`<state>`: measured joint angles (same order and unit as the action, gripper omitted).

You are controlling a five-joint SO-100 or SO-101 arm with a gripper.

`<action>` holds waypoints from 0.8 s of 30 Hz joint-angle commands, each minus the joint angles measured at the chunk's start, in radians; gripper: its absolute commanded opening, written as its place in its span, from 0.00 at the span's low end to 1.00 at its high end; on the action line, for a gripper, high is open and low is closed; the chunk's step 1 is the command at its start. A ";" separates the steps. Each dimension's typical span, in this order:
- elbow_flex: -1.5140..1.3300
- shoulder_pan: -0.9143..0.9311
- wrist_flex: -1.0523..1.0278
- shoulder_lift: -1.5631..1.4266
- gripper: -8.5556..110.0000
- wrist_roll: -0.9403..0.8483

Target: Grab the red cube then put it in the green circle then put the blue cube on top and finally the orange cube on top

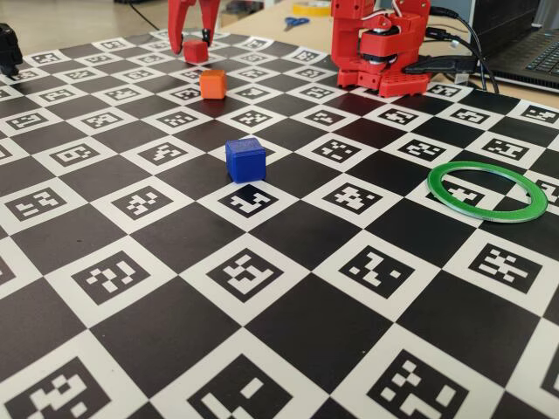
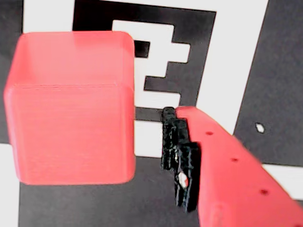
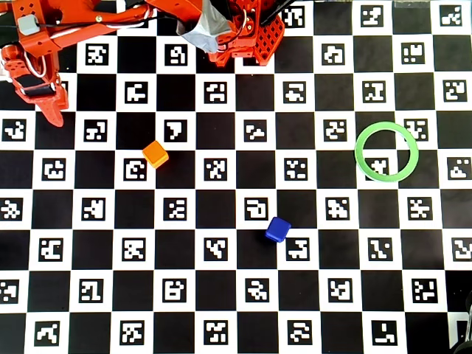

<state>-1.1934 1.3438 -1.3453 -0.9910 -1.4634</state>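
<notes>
A: Gripper (image 1: 194,39) was down over the red cube (image 1: 196,51) at the far edge of the board, fingers apart and straddling it, not clamped. Wrist view showed one finger (image 2: 227,161) just beside the cube, gap visible.

B: Surface?

A: Checkerboard mat (image 1: 288,332), black squares alternating with printed marker tiles, flat on a wooden table (image 1: 61,17). Arm base (image 1: 384,52) was red plastic.

B: Other parts?

A: Green circle (image 3: 386,152): thin flat ring, empty, right side of overhead view. Blue cube (image 3: 277,229) mid-board, rotated off the grid. Orange cube (image 3: 155,154) near the red one, also skewed. Red cube matte, rounded edges.
</notes>
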 commanded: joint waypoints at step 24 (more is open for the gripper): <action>-0.046 -0.017 0.040 -0.066 0.30 0.040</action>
<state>-1.2517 1.3361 -1.3100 -0.9910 -1.4312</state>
